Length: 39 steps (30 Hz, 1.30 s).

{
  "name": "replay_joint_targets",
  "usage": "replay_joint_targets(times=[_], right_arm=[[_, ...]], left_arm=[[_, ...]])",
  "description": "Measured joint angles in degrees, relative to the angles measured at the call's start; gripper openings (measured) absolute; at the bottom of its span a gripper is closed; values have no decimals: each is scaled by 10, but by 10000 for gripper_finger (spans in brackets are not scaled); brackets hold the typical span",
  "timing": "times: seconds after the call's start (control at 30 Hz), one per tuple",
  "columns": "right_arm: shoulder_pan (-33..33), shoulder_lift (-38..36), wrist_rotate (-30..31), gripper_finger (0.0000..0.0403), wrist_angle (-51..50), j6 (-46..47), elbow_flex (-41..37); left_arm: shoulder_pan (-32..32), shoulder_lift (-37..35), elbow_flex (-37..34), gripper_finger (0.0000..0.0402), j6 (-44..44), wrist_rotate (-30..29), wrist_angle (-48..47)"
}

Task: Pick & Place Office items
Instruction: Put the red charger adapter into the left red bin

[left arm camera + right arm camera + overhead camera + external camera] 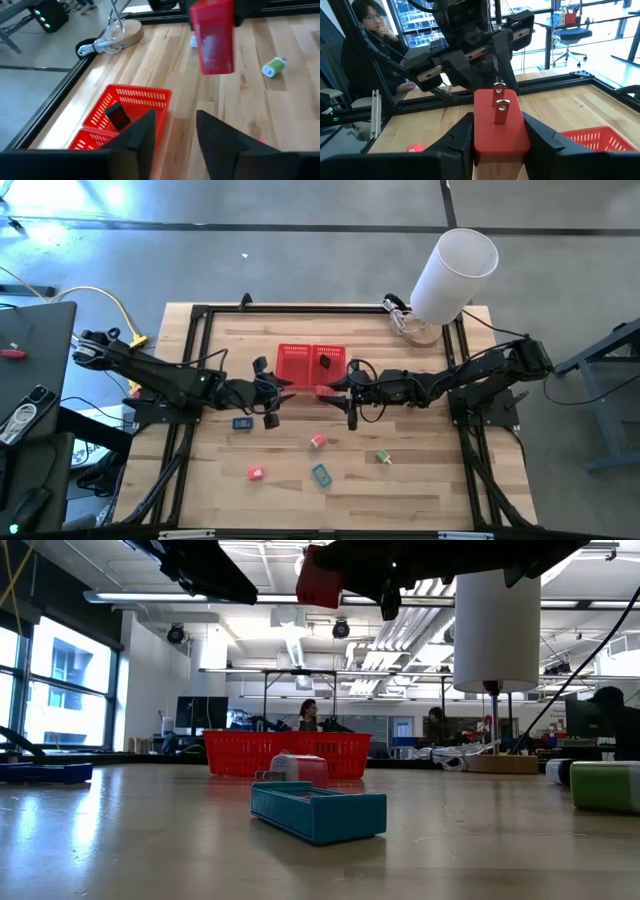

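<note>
Two dark grippers meet at the middle of the high view, just below the red mesh basket [311,364]: the right gripper [334,391] has its fingers clamped on a red block-shaped plug with two metal prongs [499,122], and the left gripper [283,385] faces it with fingers apart and nothing between them. One small black item [326,364] lies in the right compartment of the basket. On the bare wooden table [420,480] in the lower half lie the dark blue [242,423], pale pink [318,442], red-pink [256,473], teal [321,475] and green [383,457] small items.
</note>
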Motion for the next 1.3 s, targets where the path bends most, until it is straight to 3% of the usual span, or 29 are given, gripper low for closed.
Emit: replay_joint_targets(times=[0.27,0.57,0.87,1.3], right_arm=[[0,0,-13,112,0,-7,0],[0,0,-15,112,0,-14,0],[0,0,-27,112,3,-15,0],[0,0,-42,112,8,-26,0]], left_arm=[[-8,0,0,189,12,-5,40],[-15,0,0,191,16,-9,129],[-13,4,0,191,30,-5,118],[14,107,0,191,25,21,152]])
